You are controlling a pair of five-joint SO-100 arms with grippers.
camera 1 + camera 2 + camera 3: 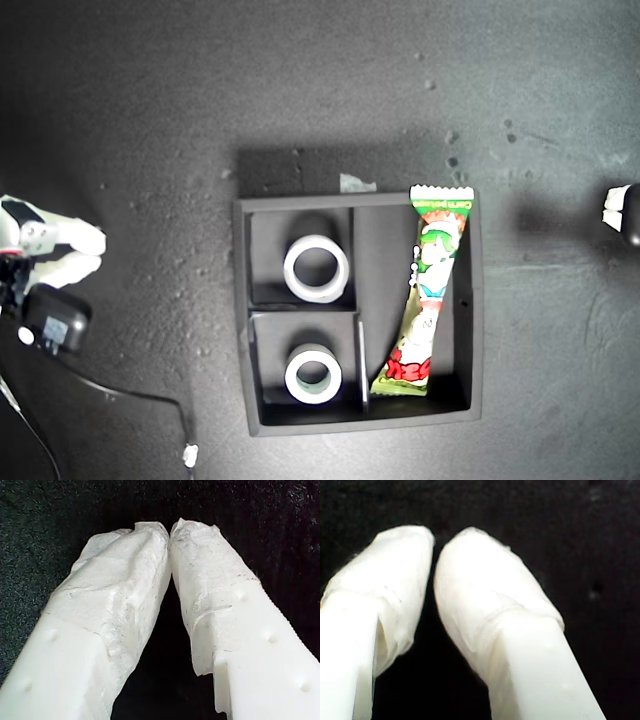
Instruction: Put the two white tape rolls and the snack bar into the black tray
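Two tape rolls [316, 267] [313, 373] seated one per small square compartment of black tray [475, 300]; snack bar [427, 300] slanted in long compartment toward exterior view's right. Rolls light, stiff: pinch across wall. Bar light, crinkly, slippery: pinch mid-length. First gripper [170, 530] pressed together, empty; second gripper [434, 542] likewise.

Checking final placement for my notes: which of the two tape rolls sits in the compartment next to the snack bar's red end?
The roll lower in the exterior view, in the tray's lower small compartment. The snack bar's red end lies level with it; the other roll sits level with the bar's middle.
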